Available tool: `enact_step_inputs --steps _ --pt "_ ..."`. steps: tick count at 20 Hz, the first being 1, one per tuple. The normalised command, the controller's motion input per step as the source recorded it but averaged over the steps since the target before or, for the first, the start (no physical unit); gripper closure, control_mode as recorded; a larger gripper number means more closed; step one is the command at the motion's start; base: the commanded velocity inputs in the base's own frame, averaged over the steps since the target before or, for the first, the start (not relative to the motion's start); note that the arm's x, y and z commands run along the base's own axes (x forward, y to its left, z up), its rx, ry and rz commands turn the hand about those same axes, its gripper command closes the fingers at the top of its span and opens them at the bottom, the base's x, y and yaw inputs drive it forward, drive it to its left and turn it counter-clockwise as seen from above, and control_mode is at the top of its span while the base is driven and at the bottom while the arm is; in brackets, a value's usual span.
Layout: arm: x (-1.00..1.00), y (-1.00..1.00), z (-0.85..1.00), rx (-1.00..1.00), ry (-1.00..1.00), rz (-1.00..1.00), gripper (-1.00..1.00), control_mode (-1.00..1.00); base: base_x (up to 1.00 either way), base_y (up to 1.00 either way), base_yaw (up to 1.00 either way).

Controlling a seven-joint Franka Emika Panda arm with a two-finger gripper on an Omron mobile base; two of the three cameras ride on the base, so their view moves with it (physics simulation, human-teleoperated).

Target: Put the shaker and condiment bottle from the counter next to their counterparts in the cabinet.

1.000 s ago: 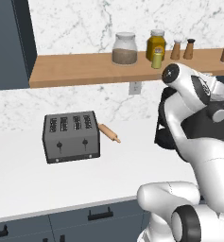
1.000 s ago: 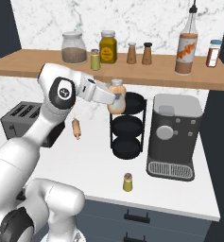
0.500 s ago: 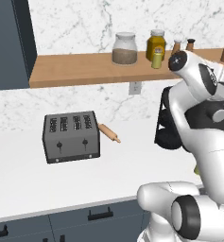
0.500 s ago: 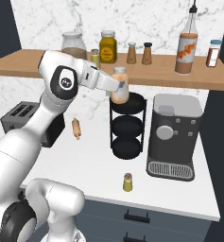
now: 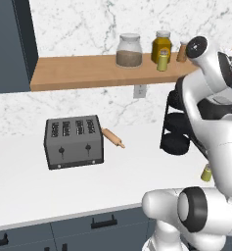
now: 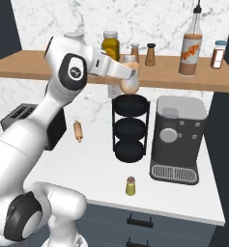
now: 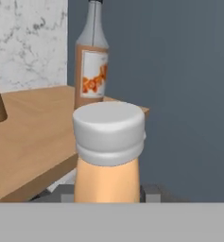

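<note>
Left base view: the arm's white bulk hides the hand; the cabinet [image 5: 88, 71] carries a glass jar [image 5: 128, 50], a yellow jar [image 5: 161, 45] and the counterpart shaker [image 5: 163, 60] at its front edge; toaster [image 5: 74, 141] and rolling pin [image 5: 113, 138] lie well left of the work. The shaker [image 5: 206, 172] from the task stands on the counter beside the robot's body, not yet dealt with. Right base view: gripper [image 6: 131, 76] clamped on the condiment bottle [image 6: 129, 83], which hangs just in front of the shelf edge, above the black tiered stand [image 6: 130, 128], seemingly about level with the board. Risk, as I judge it: pushing forward at this height would knock the bottle's base against the board's lip and twist it in the jaws; a drop would land it on the stand. The brown shakers [image 6: 150, 54] stand close along the path and could topple. Hand view: grey cap and peach neck rise between the fingertips, grip low and partly hidden, so how secure it is I cannot tell. The reddish-brown bottle [image 7: 91, 59] stands ahead near the shelf's end; a placement too far out risks the edge.
</note>
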Motion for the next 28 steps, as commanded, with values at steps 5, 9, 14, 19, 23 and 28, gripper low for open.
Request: enact_step_inputs --steps 5,9,14,19,23,28 --pt "0.21 -0.08 0.18 0.00 -0.05 0.02 1.00 -1.00 0.00 0.00 0.00" --pt "0.38 -0.12 0.04 0.00 -0.07 0.00 1.00 -1.00 0.00 0.00 0.00" --pt "0.33 -0.14 0.00 0.00 -0.15 0.00 1.00 -1.00 0.00 0.00 0.00" --pt "0.30 -0.15 0.00 -0.01 -0.08 0.00 1.00 -1.00 0.00 0.00 0.00" --pt "0.31 -0.18 0.00 -0.02 -0.02 0.00 1.00 -1.00 0.00 0.00 0.00" --pt "0.32 -0.24 0.00 -0.01 0.00 0.00 1.00 -1.00 0.00 0.00 0.00"
